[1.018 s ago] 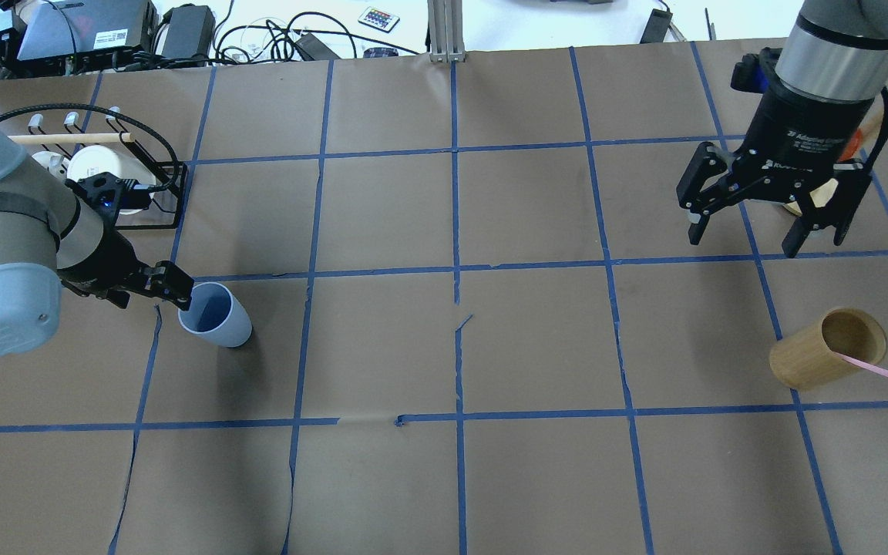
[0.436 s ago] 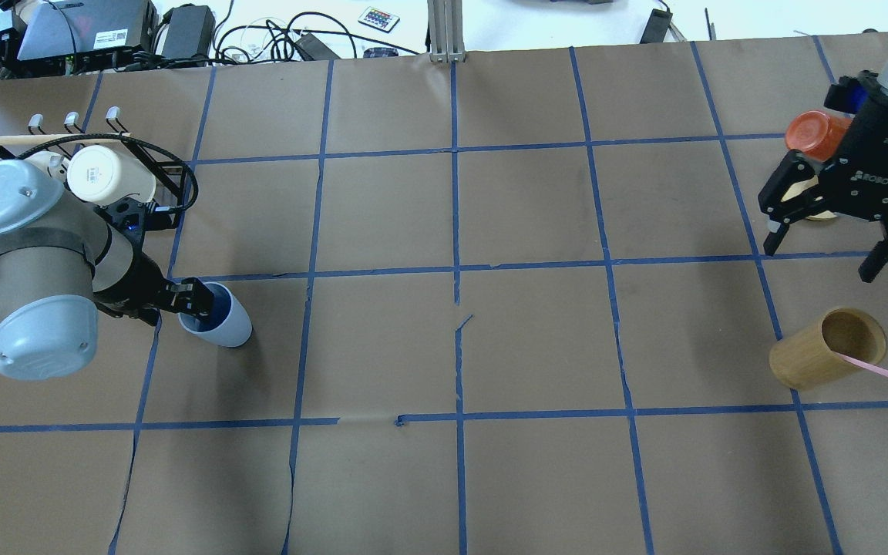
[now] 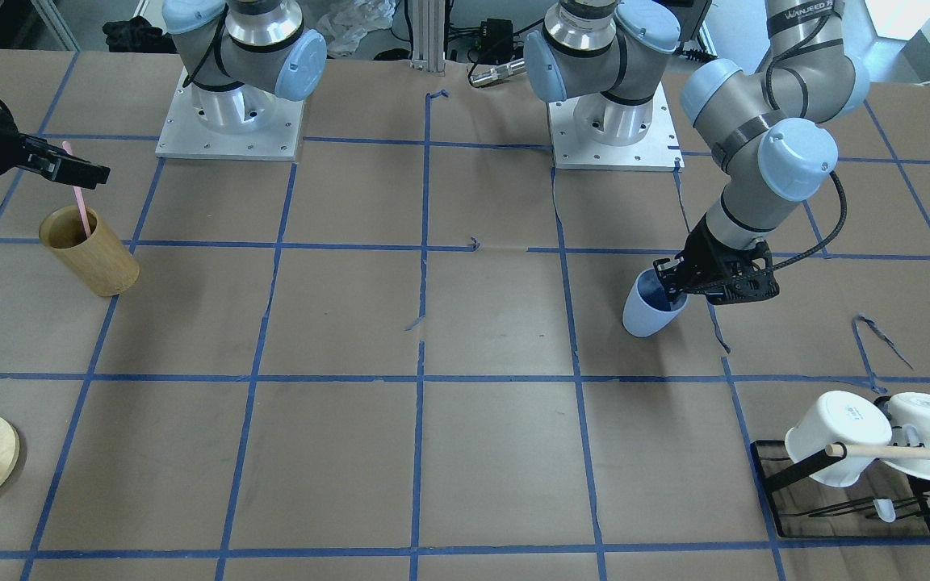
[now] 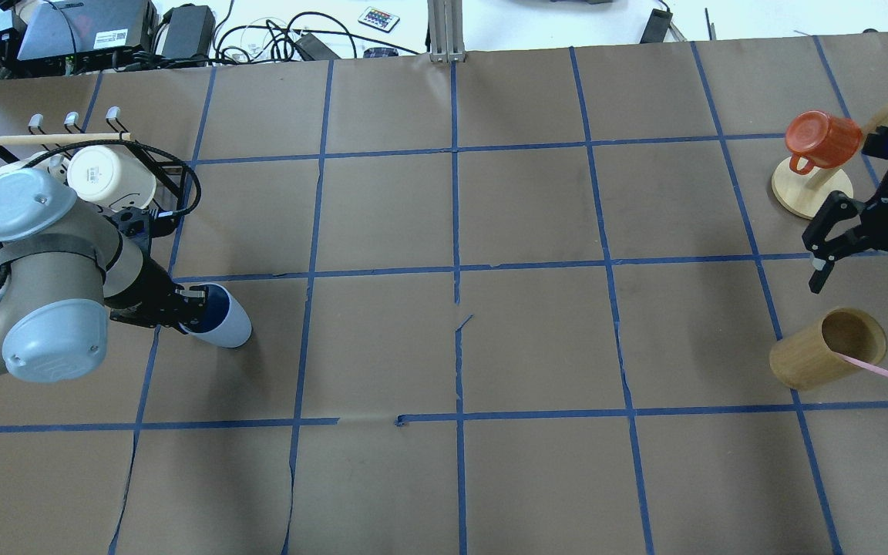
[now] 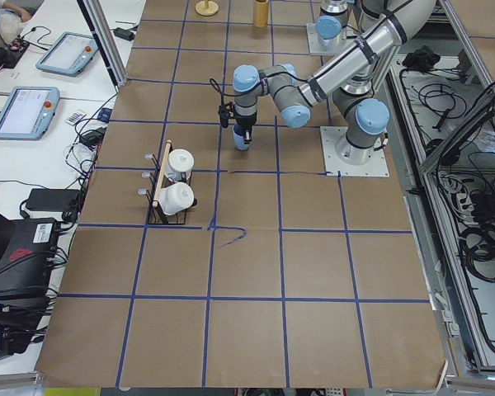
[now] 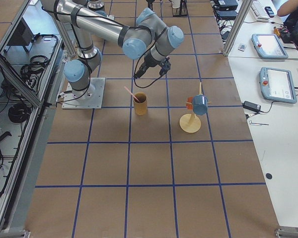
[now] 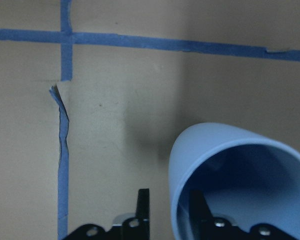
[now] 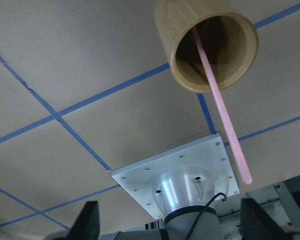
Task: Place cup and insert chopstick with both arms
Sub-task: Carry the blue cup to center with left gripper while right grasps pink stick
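The light-blue cup (image 4: 230, 325) stands on the table at the left; it also shows in the front view (image 3: 644, 313) and fills the left wrist view (image 7: 210, 150). My left gripper (image 4: 194, 305) is closing and straddles the cup's near rim, with one finger inside and one outside. A gap shows beside the outer finger (image 7: 142, 207). The pale-pink chopstick (image 4: 880, 374) leans in the tan wooden holder (image 4: 806, 358) at the right and points up at the right wrist camera (image 8: 220, 105). My right gripper (image 4: 866, 299) is open and empty, above and just beyond the holder.
A black rack (image 4: 163, 193) with white mugs (image 4: 109, 176) and a wooden dowel stands behind my left arm. An orange mug (image 4: 822, 137) hangs on a wooden mug tree (image 4: 806, 193) at the far right. Blue tape lines grid the brown paper.
My left gripper has dropped onto the cup's rim, one finger now inside it. My right gripper has swung right and toward the wooden holder, uncovering the orange mug and its stand.
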You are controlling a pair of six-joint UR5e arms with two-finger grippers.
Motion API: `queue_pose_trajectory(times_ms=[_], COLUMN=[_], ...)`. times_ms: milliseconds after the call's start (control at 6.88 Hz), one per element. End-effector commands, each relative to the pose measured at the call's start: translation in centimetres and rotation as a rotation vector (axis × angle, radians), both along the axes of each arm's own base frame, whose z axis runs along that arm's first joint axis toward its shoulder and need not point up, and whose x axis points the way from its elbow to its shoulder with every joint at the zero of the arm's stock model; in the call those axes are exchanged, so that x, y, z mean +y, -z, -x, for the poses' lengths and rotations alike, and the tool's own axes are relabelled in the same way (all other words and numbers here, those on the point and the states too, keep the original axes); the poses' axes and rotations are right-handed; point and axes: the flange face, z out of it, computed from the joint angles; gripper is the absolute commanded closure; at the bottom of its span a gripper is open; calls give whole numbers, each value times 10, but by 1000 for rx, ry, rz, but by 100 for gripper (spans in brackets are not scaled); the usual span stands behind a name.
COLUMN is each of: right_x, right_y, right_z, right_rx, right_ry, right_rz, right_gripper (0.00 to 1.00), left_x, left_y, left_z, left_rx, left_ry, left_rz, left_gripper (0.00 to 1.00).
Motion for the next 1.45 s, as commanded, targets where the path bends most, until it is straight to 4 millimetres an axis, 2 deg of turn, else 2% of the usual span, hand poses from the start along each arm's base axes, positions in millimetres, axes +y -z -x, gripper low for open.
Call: queue_pose_trajectory(times_ms=[0, 145, 291, 436, 582, 727, 873, 1018, 1164, 1309], right_x=[14, 18, 22, 24, 26, 22, 18, 18, 18, 22], right_y=[36, 44, 49, 52, 60, 65, 71, 73, 73, 76], right_z=[26, 30, 33, 33, 32, 35, 38, 38, 39, 50], right_rx=[33, 50, 43, 41, 33, 42, 40, 44, 47, 42], right_ry=[-30, -50, -40, -40, -37, -35, -34, -27, -21, 6], right_rz=[-84, -98, -110, -116, -132, -118, -120, -124, -124, -133], right_gripper=[1, 6, 6, 13, 26, 26, 26, 26, 30, 37], left_x=[-20, -38, -48, -46, -43, -41, -44, -51, -67, -79], left_y=[-31, -62, -85, -84, -80, -79, -70, -58, -52, -38], left_z=[32, 76, 136, 194, 238, 275, 302, 316, 321, 327], left_rx=[-23, -18, -10, -5, -6, -11, -46, -59, -55, -45], left_ry=[-43, -65, -92, -125, -145, -148, -146, -140, -142, -181], left_rz=[56, 64, 95, 105, 101, 116, 121, 111, 124, 121], left_gripper=[100, 100, 100, 100, 100, 100, 100, 100, 100, 100])
